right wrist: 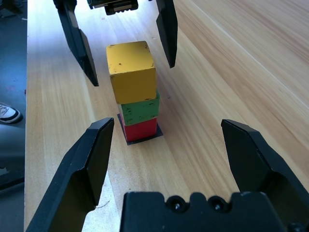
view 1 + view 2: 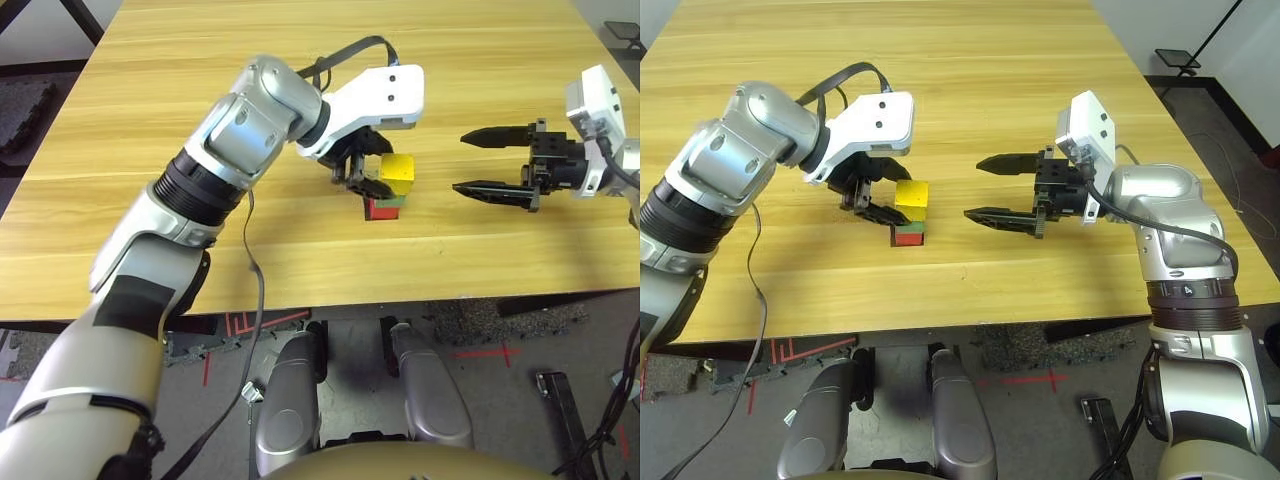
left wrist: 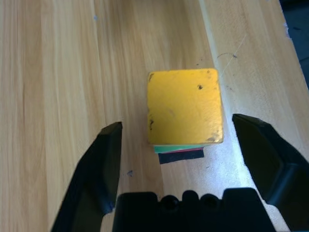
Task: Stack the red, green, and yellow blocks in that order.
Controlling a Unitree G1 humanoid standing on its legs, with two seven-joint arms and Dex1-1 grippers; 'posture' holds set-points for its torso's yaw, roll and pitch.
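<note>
L gripper point(image 3: 176, 140) wide open, nothing held — yellow block between its fingers, clear of both.

Yellow block point(image 1: 132, 72) tops the stack: on green block point(image 1: 140, 110), on red block point(image 1: 140, 129), on black square patch point(image 1: 158, 131), on table point(image 1: 217, 82). L arm is the nearer; R gripper point(image 2: 975, 192) also wide open, empty, well apart on the stack's right. No long axis to align w/ (cubes); stack's axis upright, yellow sitting slightly off-square over green. R wrist view gives all three side faces, so the order reads straight off; L wrist view looks down on yellow's top — only slivers of green + red beneath, but the gap to each finger is plain. Judgement: build looks complete; next = back L gripper straight off, fingers wide. Risk — a sideways brush knocks yellow.
</note>
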